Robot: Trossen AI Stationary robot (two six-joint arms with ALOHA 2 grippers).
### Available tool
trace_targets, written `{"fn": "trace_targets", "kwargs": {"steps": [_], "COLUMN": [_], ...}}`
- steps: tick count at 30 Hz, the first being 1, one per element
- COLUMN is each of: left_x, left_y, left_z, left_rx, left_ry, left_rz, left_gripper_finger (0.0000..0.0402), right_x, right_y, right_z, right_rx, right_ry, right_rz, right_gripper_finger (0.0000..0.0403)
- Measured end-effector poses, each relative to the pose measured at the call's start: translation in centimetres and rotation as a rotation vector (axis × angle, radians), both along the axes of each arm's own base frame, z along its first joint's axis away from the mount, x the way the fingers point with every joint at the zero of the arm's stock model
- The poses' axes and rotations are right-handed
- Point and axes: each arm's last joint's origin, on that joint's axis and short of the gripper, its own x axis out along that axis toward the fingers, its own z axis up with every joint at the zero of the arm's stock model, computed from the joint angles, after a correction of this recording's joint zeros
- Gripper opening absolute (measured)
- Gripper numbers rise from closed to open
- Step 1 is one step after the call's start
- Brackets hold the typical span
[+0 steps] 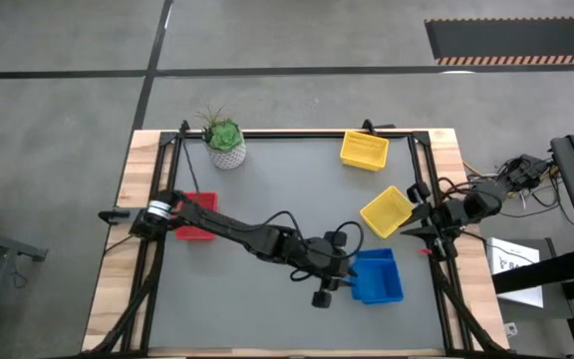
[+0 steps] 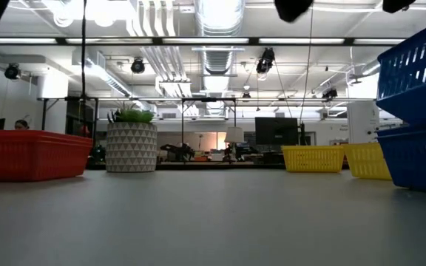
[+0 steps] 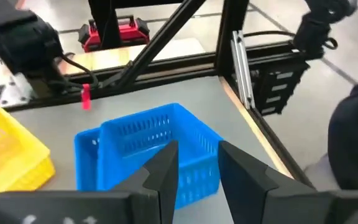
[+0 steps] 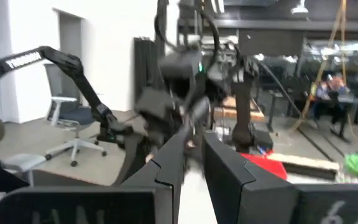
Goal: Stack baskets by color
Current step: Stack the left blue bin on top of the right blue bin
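Observation:
Two blue baskets stand at the table's near right. The upper one lies tilted in the lower one. My left gripper hovers open just left of them, its fingers apart and touching nothing. Two yellow baskets rest on the table, one at the far right and one nearer. A red basket sits at the left, partly under my left arm. My right gripper waits raised at the table's right edge, with a narrow gap between its fingers and nothing in it.
A green plant in a white patterned pot stands at the far left of the mat. Black frame struts run along the table's sides. Bare grey mat lies in the middle.

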Motion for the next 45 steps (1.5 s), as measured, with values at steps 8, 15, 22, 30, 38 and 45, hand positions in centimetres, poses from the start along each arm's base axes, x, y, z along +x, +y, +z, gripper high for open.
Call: {"fn": "trace_targets", "kwargs": {"steps": [8, 15, 22, 30, 38, 45], "left_x": [-5.0, -9.7, -13.6, -16.6, -18.0, -18.0], "left_y": [-0.7, -0.1, 1.5, 3.1, 3.7, 3.7], "left_z": [2.9, 2.8, 2.9, 4.0, 4.5, 4.5], "left_rx": [0.093, 0.169, 0.187, 0.217, 0.210, 0.207], "left_ry": [-0.038, -0.045, -0.106, -0.153, -0.174, -0.173], "left_rz": [-0.078, 0.052, 0.155, 0.273, 0.290, 0.290], "left_gripper_finger": [0.0096, 0.0096, 0.0096, 0.0096, 0.0096, 0.0096], "right_x": [3.0, 6.3, 9.0, 11.6, 13.3, 14.9], "right_y": [1.5, 3.3, 4.9, 7.5, 9.7, 11.2], "right_z": [-0.5, 0.4, 1.6, 3.9, 5.7, 4.2], "right_rx": [0.033, 0.064, 0.232, 0.437, 0.539, 0.555], "right_ry": [0.177, 0.354, 0.699, 1.057, 1.304, 1.517], "right_rz": [-0.089, -0.126, -0.198, -0.299, -0.492, -0.581], "right_gripper_finger": [0.0054, 0.0054, 0.0054, 0.0054, 0.0054, 0.0065]}}
